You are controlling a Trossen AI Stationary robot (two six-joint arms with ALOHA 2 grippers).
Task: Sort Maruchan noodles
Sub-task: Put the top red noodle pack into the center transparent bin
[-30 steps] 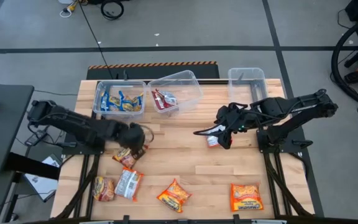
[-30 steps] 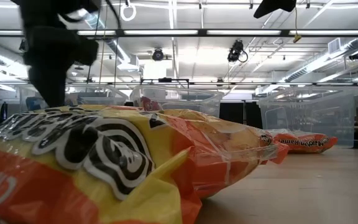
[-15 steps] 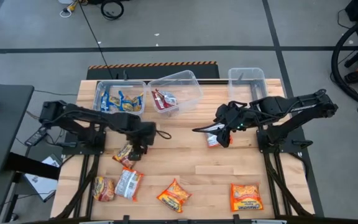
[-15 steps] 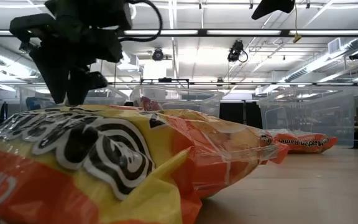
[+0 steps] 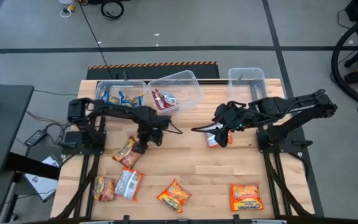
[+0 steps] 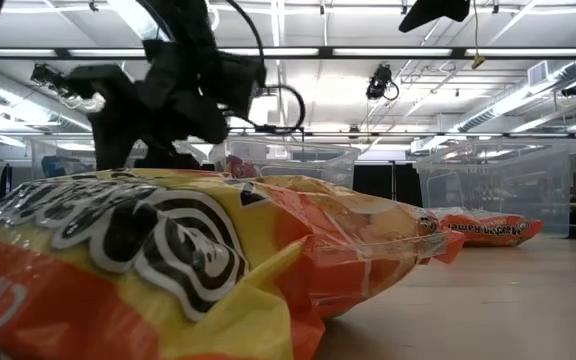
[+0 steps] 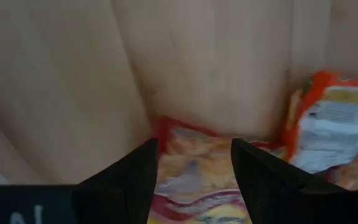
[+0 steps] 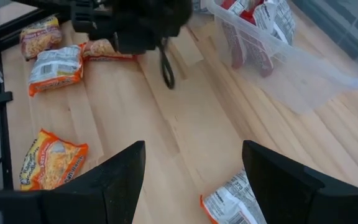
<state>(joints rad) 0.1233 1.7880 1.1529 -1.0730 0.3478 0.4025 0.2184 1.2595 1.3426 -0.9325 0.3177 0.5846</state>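
- The wooden bench (image 5: 185,155) carries three clear tubs along its twelve o'clock edge: blue-yellow packets (image 5: 122,99) in the left one, dark red packets (image 5: 164,98) in the middle one.
- Loose orange Maruchan noodles (image 5: 174,195) lie toward six o'clock.
- The left claw (image 5: 143,144) hangs over an orange packet (image 5: 127,151) at nine o'clock, fingers spread and astride it in its wrist view (image 7: 194,180), not yet pinching.
- The right claw (image 5: 221,132), at three o'clock, is spread above a silver-backed packet (image 5: 215,139).
- I reckon this is a pick-up; next comes lowering and closing.
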